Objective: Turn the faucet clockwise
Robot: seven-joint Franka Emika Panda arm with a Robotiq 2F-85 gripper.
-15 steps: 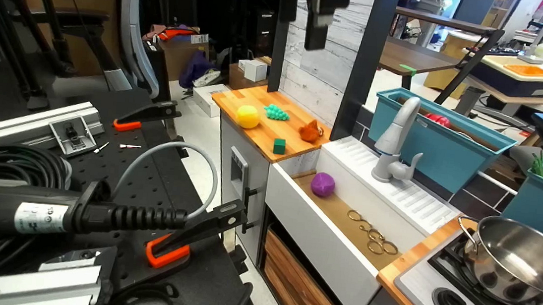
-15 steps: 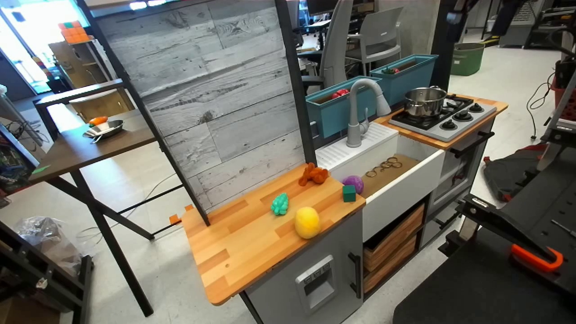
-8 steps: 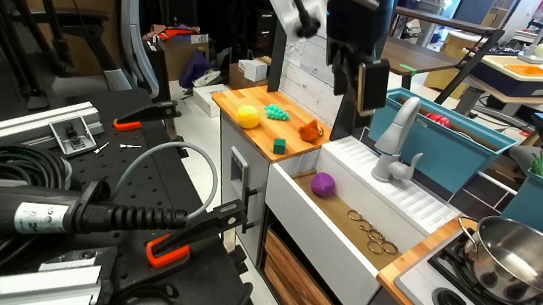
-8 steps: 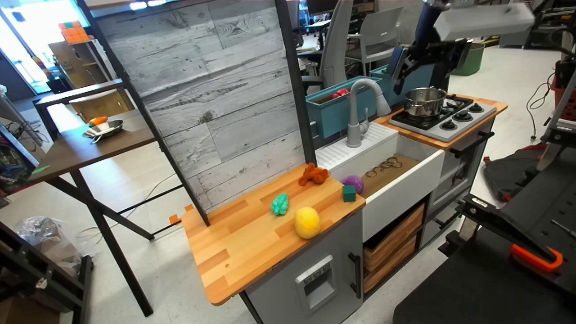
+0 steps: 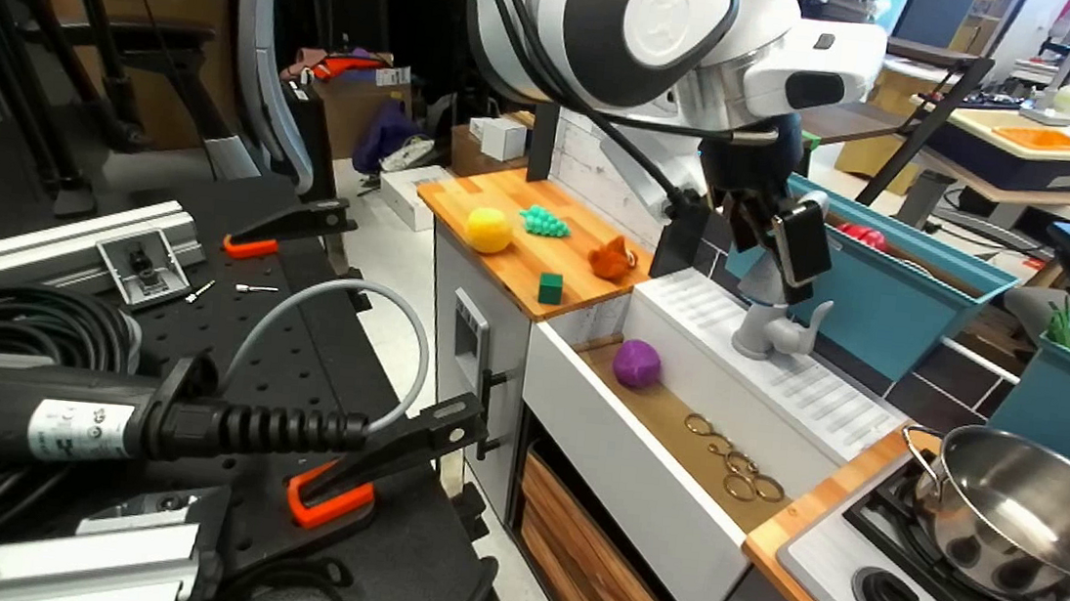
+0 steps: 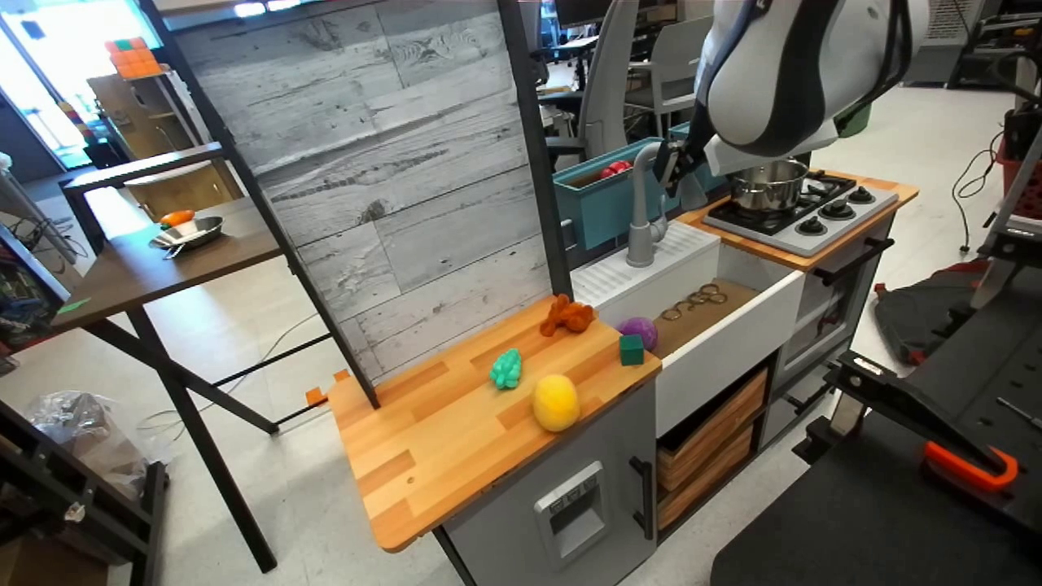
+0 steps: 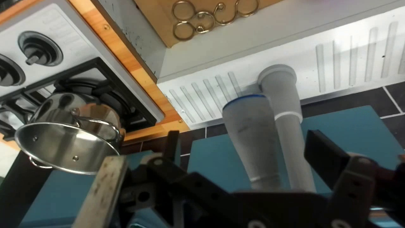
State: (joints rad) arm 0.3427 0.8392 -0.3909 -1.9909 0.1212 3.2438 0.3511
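Observation:
The pale grey faucet (image 6: 641,216) stands on the white ledge behind the sink. In an exterior view its base and handle (image 5: 772,331) show, while much of its arch is hidden behind my gripper (image 5: 780,251). In an exterior view my gripper (image 6: 674,167) is at the top of the arch. In the wrist view the spout and the upright pipe of the faucet (image 7: 253,136) lie between the two spread fingers of my gripper (image 7: 248,148). Gaps show on both sides of the spout. The top of the arch is hidden behind the palm. My gripper is open.
Teal planters (image 5: 890,286) stand close behind the faucet. The steel pot (image 5: 1035,516) is on the stove beside the sink. The white sink (image 5: 645,488) holds a purple ball (image 5: 637,363) and metal rings (image 5: 742,473). A wooden counter (image 6: 440,439) carries toys.
The arm has come down into view and moved to the faucet. The gripper has gone from above and apart to around the top of the arch. The faucet looks unmoved.

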